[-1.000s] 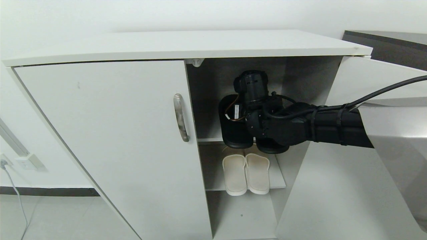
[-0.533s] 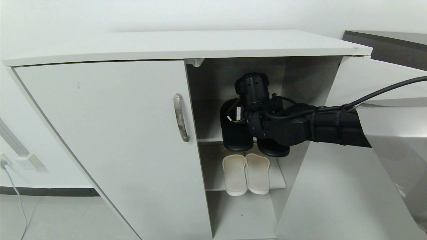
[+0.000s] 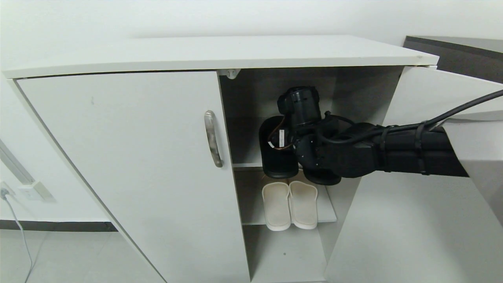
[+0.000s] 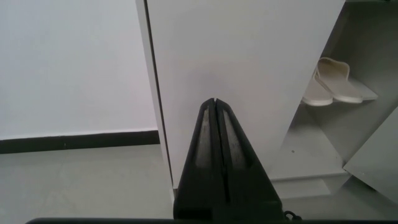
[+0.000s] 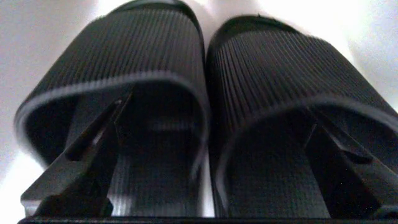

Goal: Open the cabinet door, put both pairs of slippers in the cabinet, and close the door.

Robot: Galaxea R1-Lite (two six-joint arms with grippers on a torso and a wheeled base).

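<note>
Black slippers [image 5: 155, 56]: likely handling light, soft, grippy; ribbed straps offering best hold. Right gripper [image 5: 216, 109] gaping, unclamped; left gripper [image 4: 214, 143] pressing together, empty.

My right arm [image 3: 393, 153] stretches level from the right, wrist [image 3: 302, 104] leading, just behind my right pincer [image 5: 214, 112], whose fingers [image 5: 81, 162] stand spread wide apart. My left pincer [image 4: 214, 101] is held out, its fingertips [image 4: 208, 109] pressed flat together.

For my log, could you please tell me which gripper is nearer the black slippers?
Right. The right gripper is at the black slippers inside the cabinet; the left gripper faces the closed door.
</note>
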